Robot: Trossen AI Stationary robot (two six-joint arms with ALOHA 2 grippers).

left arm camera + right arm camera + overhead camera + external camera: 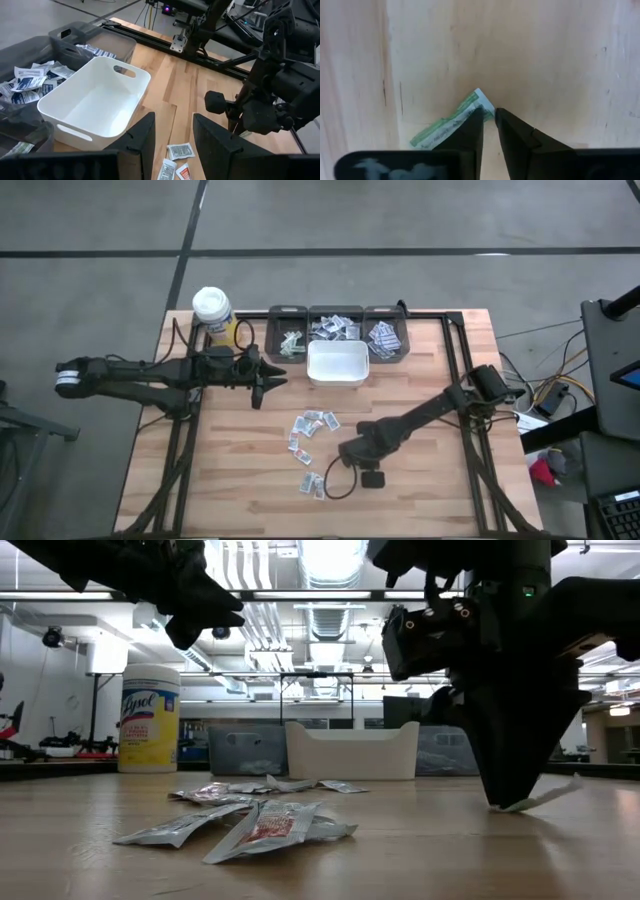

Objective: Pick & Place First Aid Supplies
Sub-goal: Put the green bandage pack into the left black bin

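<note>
While the bench (pixel 420 500) carries everything, the layout reads as a sorting job: three dark bins (pixel 334 332) sit in a row along the far edge, each already holding packets, and a white tub (pixel 337 364), empty, stands just in front of the middle one, probably the drop spot since it is closest to the loose pile. Yellow wipes canister (pixel 212 311) stands at the far left corner, not part of the job. Left arm waits over the far-left part of the bench, left gripper (pixel 268 382) hovering beside the tub with fingers parted and nothing between them, likely parked there to stay clear of the other arm. Right arm reaches in from the right edge down to the bench surface near the middle-front; right gripper (pixel 489 117) is pressed tip-down on the wood, fingers nearly together with only a thin gap, pinching at the corner of a green-print packet (pixel 451 121) that lies flat on the bench. Whether the corner is truly caught I cannot tell; low view shows the packet edge (pixel 545 795) sticking out, slightly lifted, beside the fingertips, so the steep approach looks meant to nip a thin flat thing by its edge. Loose packets (pixel 312 430) lie scattered mid-bench to the left of that gripper, a couple more (pixel 313 484) toward the front edge, still to be picked.
</note>
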